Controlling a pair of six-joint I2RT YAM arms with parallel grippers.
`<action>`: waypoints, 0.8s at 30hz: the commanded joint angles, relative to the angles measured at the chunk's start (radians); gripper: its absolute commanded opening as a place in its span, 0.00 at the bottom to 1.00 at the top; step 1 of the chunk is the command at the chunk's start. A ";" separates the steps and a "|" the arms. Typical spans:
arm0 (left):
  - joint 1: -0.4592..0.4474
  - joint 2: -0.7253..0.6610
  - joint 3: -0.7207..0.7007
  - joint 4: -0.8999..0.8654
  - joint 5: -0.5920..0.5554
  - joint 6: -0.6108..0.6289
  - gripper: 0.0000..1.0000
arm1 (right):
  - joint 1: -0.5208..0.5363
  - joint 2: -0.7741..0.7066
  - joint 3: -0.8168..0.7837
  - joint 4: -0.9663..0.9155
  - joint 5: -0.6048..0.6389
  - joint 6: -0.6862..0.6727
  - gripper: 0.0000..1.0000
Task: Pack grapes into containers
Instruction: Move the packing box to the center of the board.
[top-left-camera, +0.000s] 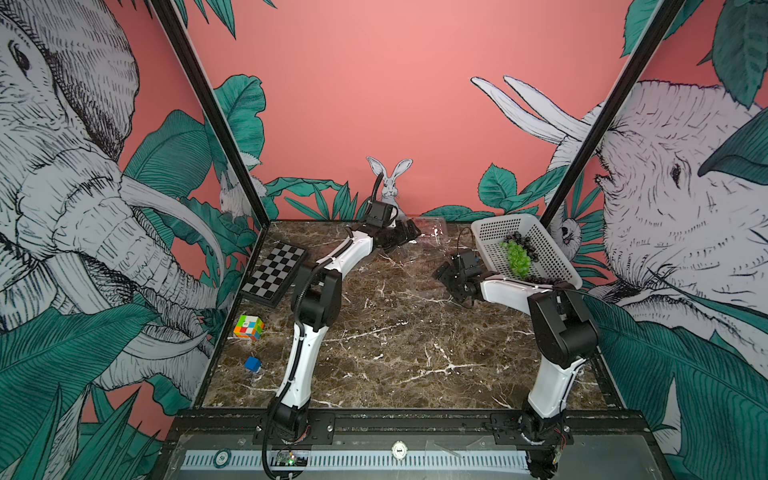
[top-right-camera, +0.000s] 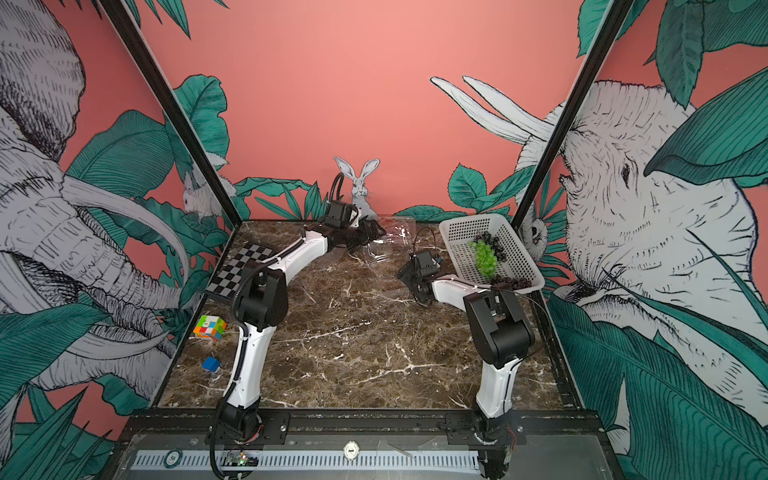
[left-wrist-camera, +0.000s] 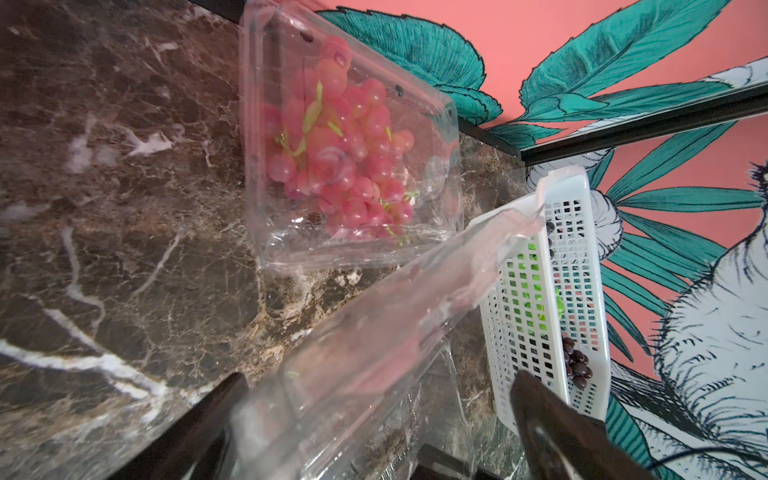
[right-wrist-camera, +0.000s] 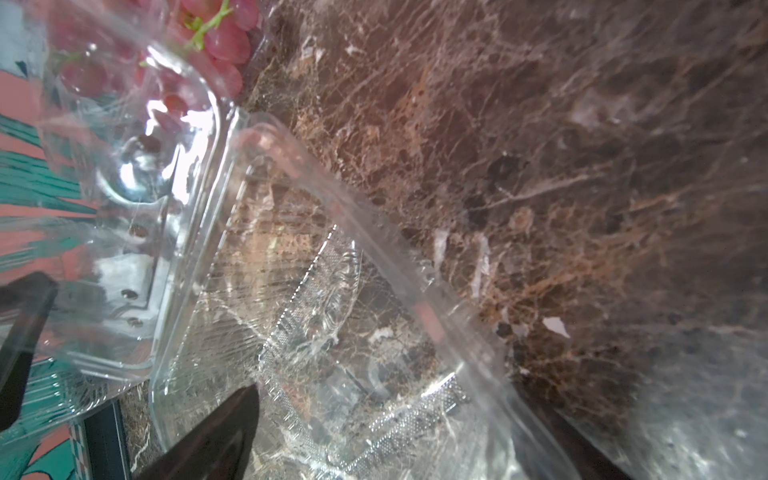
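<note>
A clear container (left-wrist-camera: 440, 124) at the back of the table holds red grapes (left-wrist-camera: 345, 158); they also show in the right wrist view (right-wrist-camera: 220, 37). My left gripper (left-wrist-camera: 382, 415) is open over it, a raised clear lid (left-wrist-camera: 374, 316) passing between its fingers. A second, empty clear container (right-wrist-camera: 316, 311) lies nearer, and my right gripper (right-wrist-camera: 392, 422) stands open around it. In both top views the containers (top-left-camera: 428, 232) (top-right-camera: 399, 228) are faint. Green grapes (top-left-camera: 517, 255) and dark grapes (top-left-camera: 519, 239) lie in the white basket (top-left-camera: 490, 226).
The basket (top-right-camera: 457, 226) stands at the back right, against the wall. At the left edge lie a chessboard (top-left-camera: 274, 270), a coloured puzzle cube (top-left-camera: 248, 327) and a small blue cube (top-left-camera: 252, 364). Both arms reach towards the back middle.
</note>
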 joint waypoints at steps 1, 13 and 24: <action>0.001 0.017 0.073 -0.047 0.009 0.015 0.99 | -0.005 -0.051 -0.019 0.015 -0.014 -0.022 0.96; 0.003 0.060 0.170 -0.093 -0.004 0.024 0.99 | -0.035 -0.149 -0.047 -0.010 -0.025 -0.133 0.99; 0.005 0.119 0.271 -0.083 0.008 -0.002 0.99 | -0.042 -0.200 -0.038 -0.066 -0.051 -0.262 0.99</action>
